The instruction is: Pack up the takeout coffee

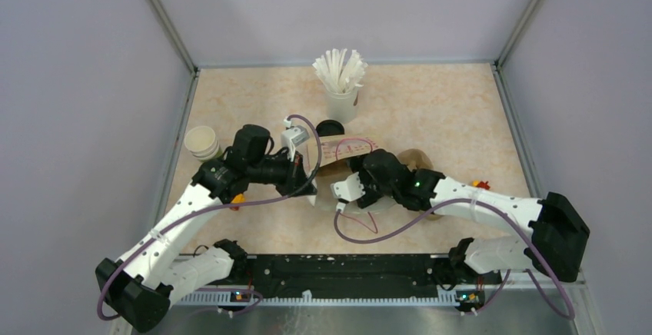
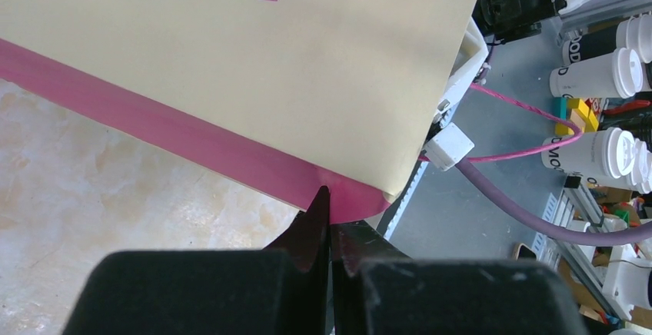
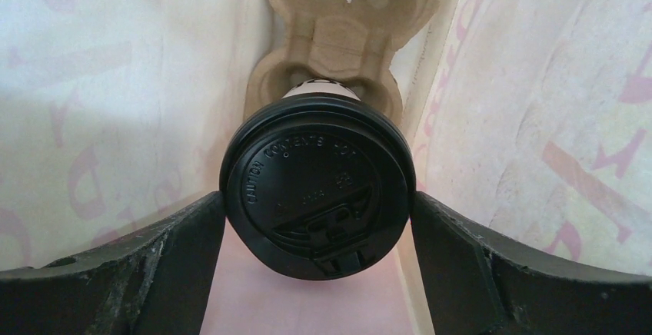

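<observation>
The takeout coffee (image 3: pixel 319 185), seen by its round black lid, stands in a brown cardboard cup carrier (image 3: pixel 338 35) inside the cream paper bag (image 3: pixel 100 81) with pink print. My right gripper (image 3: pixel 319 197) reaches into the bag, and its fingertips (image 3: pixel 204 220) lie against both sides of the lid with no gap showing. My left gripper (image 2: pixel 330 204) is shut on the bag's pink rim (image 2: pixel 231 150). From above, the bag (image 1: pixel 346 149) lies between both wrists. The cup in it is hidden there.
A white cup of straws (image 1: pixel 340 81) stands at the back, with a black-lidded cup (image 1: pixel 330 127) just in front of it. A stack of lidless cups (image 1: pixel 202 141) is at the left edge. A brown cardboard piece (image 1: pixel 415 157) lies behind my right arm.
</observation>
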`<state>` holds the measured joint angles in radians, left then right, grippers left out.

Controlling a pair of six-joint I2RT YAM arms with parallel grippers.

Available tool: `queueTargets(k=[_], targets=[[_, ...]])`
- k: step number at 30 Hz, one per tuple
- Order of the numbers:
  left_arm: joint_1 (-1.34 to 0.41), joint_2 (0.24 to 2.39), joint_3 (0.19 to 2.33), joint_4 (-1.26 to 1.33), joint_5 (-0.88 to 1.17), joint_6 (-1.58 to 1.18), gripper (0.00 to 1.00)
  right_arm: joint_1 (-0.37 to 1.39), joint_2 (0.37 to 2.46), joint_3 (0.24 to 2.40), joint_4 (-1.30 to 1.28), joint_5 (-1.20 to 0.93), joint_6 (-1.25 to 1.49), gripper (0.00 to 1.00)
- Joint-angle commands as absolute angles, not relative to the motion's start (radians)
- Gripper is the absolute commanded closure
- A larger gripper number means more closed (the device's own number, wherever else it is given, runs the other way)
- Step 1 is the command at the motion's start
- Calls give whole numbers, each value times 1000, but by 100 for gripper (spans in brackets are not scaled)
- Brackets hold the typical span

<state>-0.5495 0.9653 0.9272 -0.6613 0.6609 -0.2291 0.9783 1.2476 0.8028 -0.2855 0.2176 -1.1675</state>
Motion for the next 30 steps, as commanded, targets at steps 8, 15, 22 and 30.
queueTargets(k=[8,15,22,30], targets=[[-551,976,951,-667,661,-238,99,955,1222,870,-385,185,-1168,14],[-551,993,963,-676,655,-235,99,955,1216,896,-410,156,-1169,16],[-550,1007,978,-690,652,-227,99,956,1213,907,-422,155,-1170,17],[-550,1025,988,-695,650,-220,99,957,1214,939,-459,133,-1166,22]])
